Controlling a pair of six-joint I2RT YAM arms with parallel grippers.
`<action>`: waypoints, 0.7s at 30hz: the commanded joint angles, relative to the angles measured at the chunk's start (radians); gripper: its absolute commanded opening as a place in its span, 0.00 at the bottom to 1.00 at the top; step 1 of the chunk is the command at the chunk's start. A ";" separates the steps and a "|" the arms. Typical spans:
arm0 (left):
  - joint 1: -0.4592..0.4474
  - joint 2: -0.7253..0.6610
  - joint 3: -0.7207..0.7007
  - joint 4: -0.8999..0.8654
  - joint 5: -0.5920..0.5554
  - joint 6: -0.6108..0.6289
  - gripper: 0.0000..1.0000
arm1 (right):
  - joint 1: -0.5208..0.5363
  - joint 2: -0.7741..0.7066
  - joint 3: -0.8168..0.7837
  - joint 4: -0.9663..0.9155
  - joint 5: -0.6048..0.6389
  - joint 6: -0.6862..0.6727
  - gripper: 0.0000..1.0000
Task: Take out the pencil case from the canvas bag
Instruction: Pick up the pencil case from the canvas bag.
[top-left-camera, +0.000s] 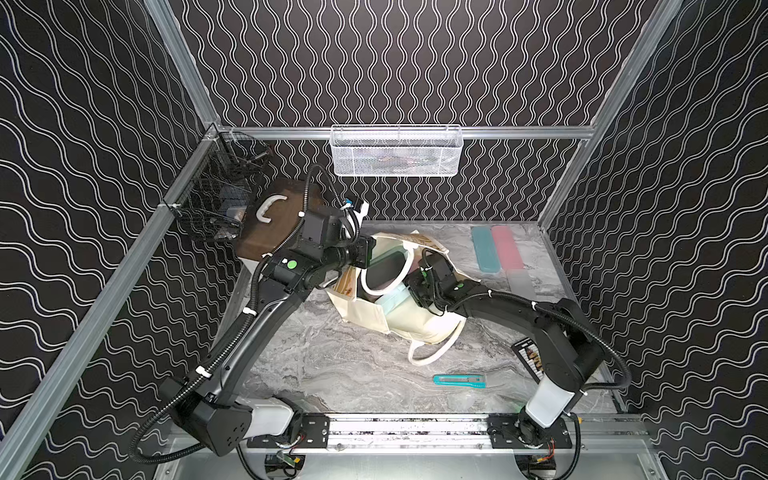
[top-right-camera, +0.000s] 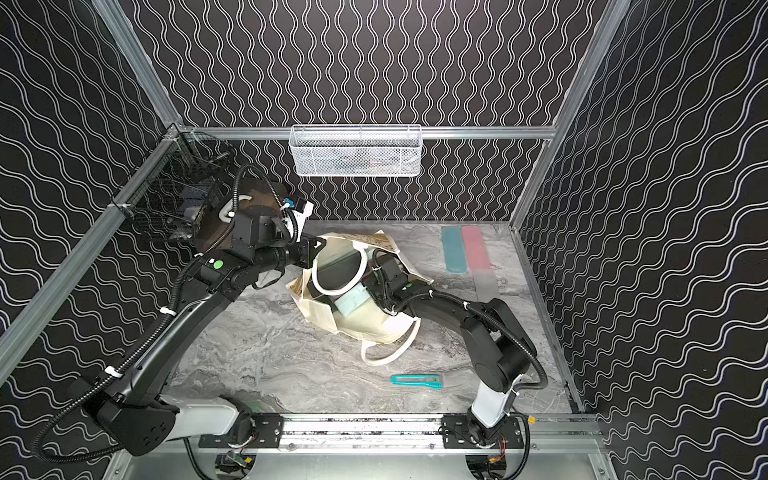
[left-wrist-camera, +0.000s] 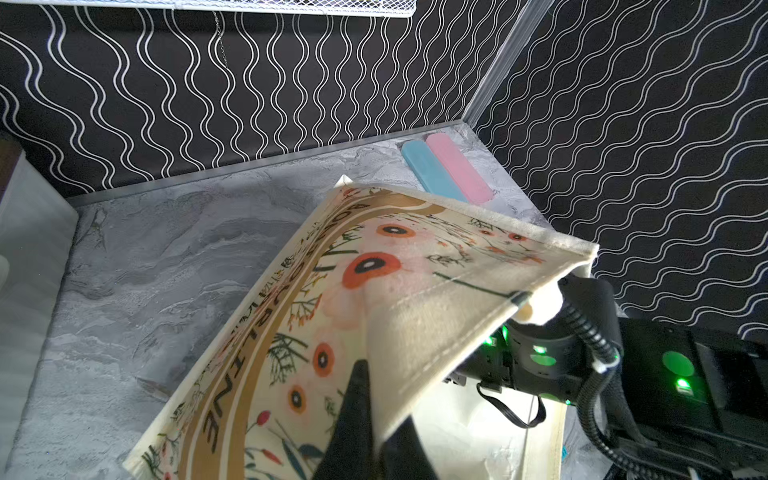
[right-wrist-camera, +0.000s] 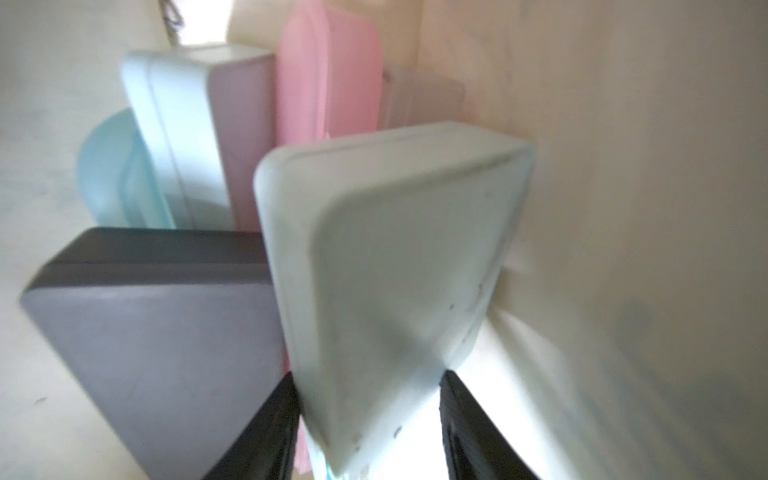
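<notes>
Right wrist, right gripper (right-wrist-camera: 369, 380) clasping pencil case (right-wrist-camera: 386, 257), left gripper (left-wrist-camera: 378, 415) pinching canvas bag (left-wrist-camera: 415, 257)

We see a grey marbled tabletop (top-left-camera: 332, 365). On it the canvas bag (top-left-camera: 415, 328) lies mid-table, a teal cutter (top-left-camera: 459, 381) near right, a blue case (top-left-camera: 485, 250) beside a pink case (top-left-camera: 507, 247) far right, and a brown-lidded box (top-left-camera: 274, 220) far left.

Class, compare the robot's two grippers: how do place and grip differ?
Place: the left gripper sits at the canvas bag's rim; the right gripper is inside it. Grip: the left is shut on that rim; the right straddles a pale blue case. Both work on the bag.
</notes>
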 joint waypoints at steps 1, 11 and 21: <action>-0.001 -0.015 0.002 0.081 -0.002 -0.006 0.00 | 0.000 -0.021 -0.020 -0.038 0.069 -0.024 0.51; -0.001 -0.010 0.007 0.075 -0.007 -0.001 0.00 | 0.000 -0.038 -0.022 -0.110 0.083 -0.030 0.46; -0.001 -0.009 0.002 0.077 -0.004 -0.004 0.00 | 0.000 -0.013 0.016 -0.249 0.103 -0.014 0.54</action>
